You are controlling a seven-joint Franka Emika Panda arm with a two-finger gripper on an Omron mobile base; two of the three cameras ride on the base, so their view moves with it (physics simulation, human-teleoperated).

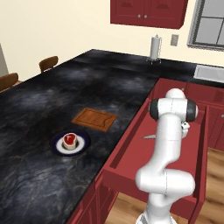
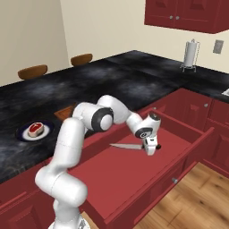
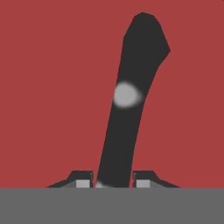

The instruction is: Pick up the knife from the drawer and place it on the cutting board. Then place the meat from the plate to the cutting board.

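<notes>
Your fingers (image 3: 113, 181) are clamped on the black-handled, silver-bladed chef's knife (image 3: 131, 96) (handle end), low inside the wide dark-red wooden drawer (image 2: 179, 147), blade flat on its floor.

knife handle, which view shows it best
The hand view: the knife handle runs up between the jaws, against the drawer floor. The right base view shows mostly its blade; the left base view, just the blade tip beside the arm.
</notes>
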